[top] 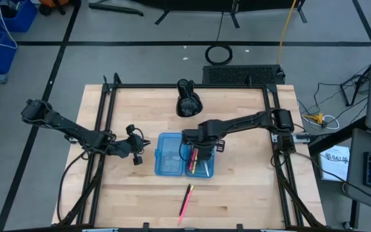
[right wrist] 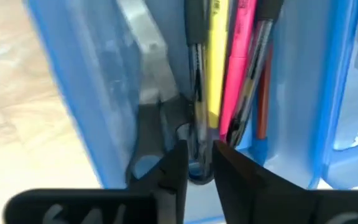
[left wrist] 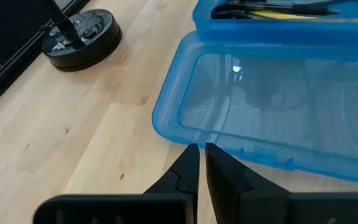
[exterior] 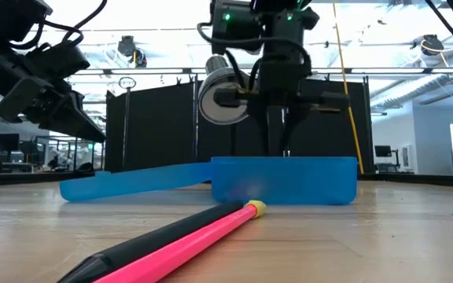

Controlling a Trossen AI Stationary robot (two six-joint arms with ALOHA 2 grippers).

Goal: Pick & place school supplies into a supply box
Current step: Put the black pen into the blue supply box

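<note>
High view: the right gripper [top: 198, 153] hangs over the filled half of the supply box [top: 170, 154]. One pink pen [top: 186, 201] lies beside a black one on the worktop [top: 250, 193], well apart toward the near edge, long axis nearly parallel to the pens in the box. The left gripper [top: 137, 147] waits beside the lid half.
Low view: the pink pen [exterior: 187, 236] lies in front of the box.
Left wrist view: gripper fingers [left wrist: 185, 177] nearly shut, empty.
Right wrist view: fingers [right wrist: 229, 168] slightly parted around a dark pen [right wrist: 196, 74] among the yellow and pink ones; whether they hold it cannot be told.
Next move: the right arm seems nearer the pink pen.

The supply box [top: 169, 154] is translucent light blue; inside lie yellow, pink and red pens [right wrist: 229, 68]. One pen [top: 186, 202] at lower centre is pink, the other black.
</note>
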